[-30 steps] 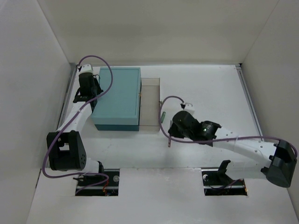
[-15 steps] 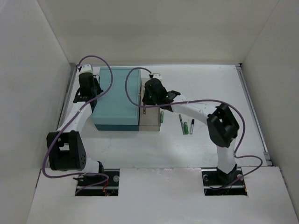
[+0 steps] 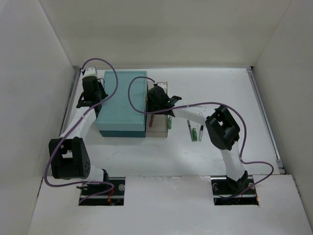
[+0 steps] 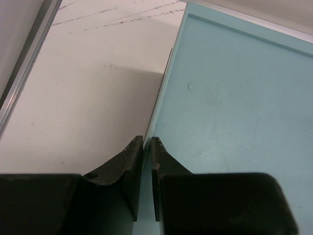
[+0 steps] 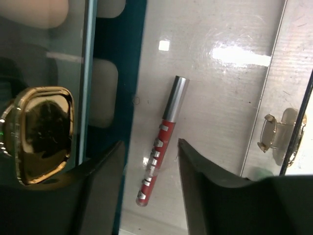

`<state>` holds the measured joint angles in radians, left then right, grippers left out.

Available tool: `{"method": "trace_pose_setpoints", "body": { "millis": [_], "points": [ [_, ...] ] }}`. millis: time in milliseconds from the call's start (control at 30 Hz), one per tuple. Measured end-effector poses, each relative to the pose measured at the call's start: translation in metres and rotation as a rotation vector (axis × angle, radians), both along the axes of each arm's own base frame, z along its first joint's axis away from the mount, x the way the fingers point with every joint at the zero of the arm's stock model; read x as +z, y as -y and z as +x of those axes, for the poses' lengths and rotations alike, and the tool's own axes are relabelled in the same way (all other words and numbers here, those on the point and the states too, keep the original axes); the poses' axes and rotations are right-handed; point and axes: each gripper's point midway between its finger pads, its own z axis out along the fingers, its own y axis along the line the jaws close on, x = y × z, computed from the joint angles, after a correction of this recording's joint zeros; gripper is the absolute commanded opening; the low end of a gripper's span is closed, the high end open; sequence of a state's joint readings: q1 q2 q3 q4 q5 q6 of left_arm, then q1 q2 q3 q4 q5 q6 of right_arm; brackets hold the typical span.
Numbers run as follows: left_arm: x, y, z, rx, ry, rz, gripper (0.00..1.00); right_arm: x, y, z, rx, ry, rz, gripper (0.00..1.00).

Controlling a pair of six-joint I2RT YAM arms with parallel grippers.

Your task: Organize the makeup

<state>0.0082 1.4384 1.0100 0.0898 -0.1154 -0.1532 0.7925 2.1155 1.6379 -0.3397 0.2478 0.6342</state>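
A red pencil (image 5: 159,166) with a silver cap lies flat on the floor of the clear drawer (image 3: 159,128), which is pulled out to the right of the teal box (image 3: 122,103). My right gripper (image 5: 150,147) hovers open just above it, one finger on each side, touching nothing; it also shows in the top view (image 3: 157,102). A green tube (image 3: 169,122) lies just right of the drawer. Two dark pencils (image 3: 189,128) and a green one (image 3: 194,133) lie on the table further right. My left gripper (image 4: 147,142) is shut above the teal box's left edge.
A shiny gold handle is on the outside of the box's closed upper drawer, and pale peach shapes (image 5: 34,10) show through the clear wall at the box side. The drawer's gold clasp (image 5: 274,132) is at its right end. White walls enclose the table.
My right arm swung from the table's front up over the drawer carrying the red pencil. The pencil now lies in the drawer and the jaws are open. The left arm has not moved.
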Motion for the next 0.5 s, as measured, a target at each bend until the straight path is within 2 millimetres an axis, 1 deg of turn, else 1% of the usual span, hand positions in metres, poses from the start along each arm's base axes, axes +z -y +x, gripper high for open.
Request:
{"method": "trace_pose_setpoints", "body": {
  "millis": [67,133,200,233,267,367,433,500],
  "points": [
    [0.0,0.0,0.0,0.0,0.0,0.0,0.09,0.002,0.0,0.001,0.0,0.005,0.0,0.6],
    [0.0,0.0,0.0,0.0,0.0,0.0,0.09,0.003,0.002,0.001,-0.002,0.006,-0.005,0.61],
    [0.0,0.0,0.0,0.0,0.0,0.0,0.09,0.01,0.003,0.0,0.003,0.013,-0.004,0.61],
    [0.0,0.0,0.0,0.0,0.0,0.0,0.09,0.017,0.005,-0.001,0.005,0.023,0.001,0.61],
    [0.0,0.0,0.0,0.0,0.001,0.0,0.09,0.026,0.007,-0.004,0.007,0.034,0.008,0.63],
    [0.0,0.0,0.0,0.0,0.0,0.0,0.09,0.069,0.021,-0.016,0.013,0.094,0.057,0.63],
    [0.0,0.0,0.0,0.0,0.001,0.0,0.09,0.103,0.035,-0.025,0.008,0.145,0.102,0.62],
    [0.0,0.0,0.0,0.0,0.001,0.0,0.09,0.13,0.055,-0.03,-0.017,0.196,0.142,0.61]
  ]
}}
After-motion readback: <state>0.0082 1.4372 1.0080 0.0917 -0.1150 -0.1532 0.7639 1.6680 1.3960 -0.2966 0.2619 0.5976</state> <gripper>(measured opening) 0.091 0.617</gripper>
